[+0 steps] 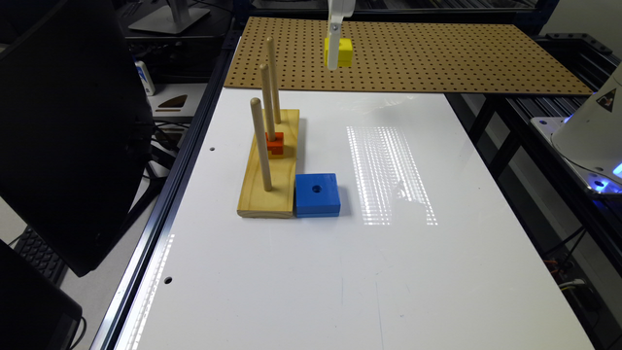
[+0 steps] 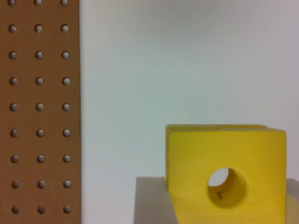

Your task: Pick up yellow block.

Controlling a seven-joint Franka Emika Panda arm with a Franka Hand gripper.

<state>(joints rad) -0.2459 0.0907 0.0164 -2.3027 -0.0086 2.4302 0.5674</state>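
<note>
Gripper point(image 1: 334, 54) status: the white fingers are closed on the small bright yellow square block with a round centre hole point(image 1: 344, 52), which hangs clear of every surface, above the boundary region between the brown perforated hardboard panel point(image 1: 437, 58) and the glossy white tabletop point(image 1: 340, 267). In the exterior view one white finger runs vertically across the near face of the yellow block. In the wrist view the yellow block point(image 2: 226, 175) sits tilted between pale finger pads point(image 2: 149, 200) at either side, hole facing the camera; behind it lie the white tabletop point(image 2: 187, 60) and a strip of the perforated panel point(image 2: 39, 112).

Fixture layout — exterior view:
- A pale rectangular wooden base point(image 1: 269, 167) lies on the white tabletop, toward the exterior view's left, carrying three upright wooden dowels point(image 1: 261, 143) in a row.
- A small orange-red block point(image 1: 275, 143) sits threaded on the middle dowel, resting low on the wooden base.
- A larger blue square block with a centre hole point(image 1: 317, 194) lies flat on the tabletop, touching the near end of the wooden base on the side toward the exterior view's right.

The yellow block is well apart from both other blocks and from the wooden base.

Surroundings: a dark monitor point(image 1: 68, 136) stands off the table at the exterior view's left, and a white conical housing with blue lights point(image 1: 595, 131) sits at the exterior view's right.
</note>
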